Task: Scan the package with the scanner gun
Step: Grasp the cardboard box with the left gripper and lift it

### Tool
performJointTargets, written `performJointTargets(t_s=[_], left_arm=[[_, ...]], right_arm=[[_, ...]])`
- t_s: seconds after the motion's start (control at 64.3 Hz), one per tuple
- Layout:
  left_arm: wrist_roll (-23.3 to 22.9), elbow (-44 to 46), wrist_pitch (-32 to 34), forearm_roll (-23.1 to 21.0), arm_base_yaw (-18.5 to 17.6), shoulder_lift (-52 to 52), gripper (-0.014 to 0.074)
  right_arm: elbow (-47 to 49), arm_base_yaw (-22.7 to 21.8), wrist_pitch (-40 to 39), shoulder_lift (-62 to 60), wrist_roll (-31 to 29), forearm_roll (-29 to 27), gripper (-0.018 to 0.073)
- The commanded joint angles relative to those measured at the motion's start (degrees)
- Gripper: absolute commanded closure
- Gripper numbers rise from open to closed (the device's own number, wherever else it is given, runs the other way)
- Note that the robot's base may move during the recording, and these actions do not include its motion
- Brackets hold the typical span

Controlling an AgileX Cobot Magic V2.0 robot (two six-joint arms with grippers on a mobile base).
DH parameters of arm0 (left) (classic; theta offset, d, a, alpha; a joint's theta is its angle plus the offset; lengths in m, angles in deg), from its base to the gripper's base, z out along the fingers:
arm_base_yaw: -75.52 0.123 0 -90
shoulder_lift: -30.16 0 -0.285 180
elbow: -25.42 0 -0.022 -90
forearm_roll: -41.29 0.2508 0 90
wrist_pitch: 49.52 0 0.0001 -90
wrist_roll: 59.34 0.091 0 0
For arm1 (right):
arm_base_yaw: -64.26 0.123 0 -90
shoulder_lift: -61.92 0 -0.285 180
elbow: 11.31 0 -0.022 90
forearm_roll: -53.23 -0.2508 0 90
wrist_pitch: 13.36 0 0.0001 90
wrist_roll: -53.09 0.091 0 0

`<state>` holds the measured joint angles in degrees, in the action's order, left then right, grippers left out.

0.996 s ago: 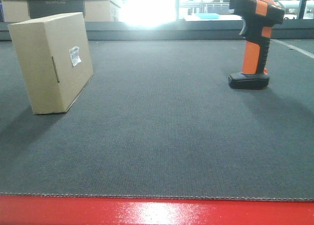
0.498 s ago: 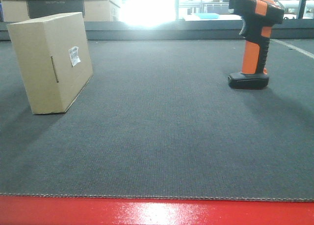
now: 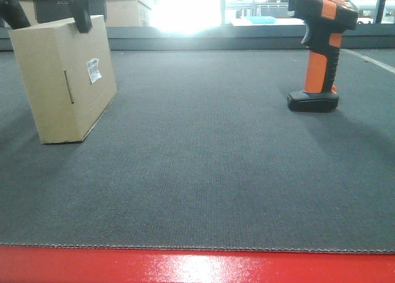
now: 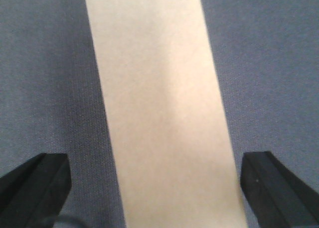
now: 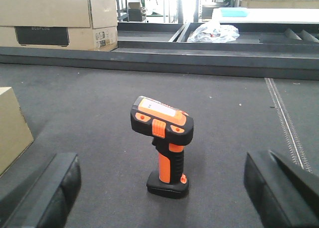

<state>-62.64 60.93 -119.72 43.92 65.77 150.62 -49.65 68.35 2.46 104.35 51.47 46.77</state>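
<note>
Now the left gripper (image 3: pixel 52 25) is spread wide over the package (image 3: pixel 62 79), at the left of the table (image 3: pixel 203 172). It looks stiff and maybe light; squeeze its flat sides. The right gripper (image 5: pixel 164 193), spread too, faces the scanner gun (image 5: pixel 164 133) standing upright.

Surface: a dark grey woven mat (image 3: pixel 203 172), flat and wide (its weave looks like fine carpet).
Front edge: a stitched hem, with a glossy red strip (image 3: pixel 197 267) just below it.
Left on the mat: the package (image 3: pixel 65 79), standing on a narrow side, its white label and dark slit on the right-hand face.
Right on the mat: the scanner gun (image 3: pixel 318 48), upright on its flat black base.
Spacing: the two stand well apart.
</note>
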Motion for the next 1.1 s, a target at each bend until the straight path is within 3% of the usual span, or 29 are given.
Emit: performJointTargets(t_s=[0.0,0.14,0.218,0.358,0.529,0.731,0.871,0.996,1.089], left_arm=[[-0.4,0.5,0.2,-1.4,0.2,0.4,0.0006],[-0.4,0.5,0.2,-2.6,0.2,0.4,0.0022],[-0.4,0.2,0.2,-2.6,0.2,0.4,0.0086],[-0.4,-0.5,0.2,-2.6,0.2,0.4,0.0329],[-0.4,-0.5,0.2,-2.6,0.2,0.4,0.0709],[0.4,-0.5,0.2,-4.0,0.3,-2.2,0.0707],[4.8,-0.6,0.2,-12.5,2.3,-7.1,0.0707],[9.5,-1.9,0.2,-28.2,7.8,-10.3,0.0707],[10.9,-3.8,0.2,-35.0,12.2,-11.5,0.0707]], right_arm=[[0.5,0.0,-1.2,0.2,0.0,0.2,-0.001],[0.5,0.0,-1.2,0.2,0.0,0.2,-0.001],[0.5,0.0,-1.2,0.2,0.0,0.2,-0.001],[0.5,0.0,-1.2,0.2,0.0,0.2,-0.001],[0.5,0.0,-1.2,0.2,0.0,0.2,-0.001],[0.5,0.0,-1.2,0.2,0.0,0.2,-0.001],[0.5,0.0,-1.2,0.2,0.0,0.2,-0.001],[0.4,0.0,-1.2,0.2,0.0,0.2,-0.001],[-0.3,0.0,-1.4,0.6,0.0,0.2,-0.001]])
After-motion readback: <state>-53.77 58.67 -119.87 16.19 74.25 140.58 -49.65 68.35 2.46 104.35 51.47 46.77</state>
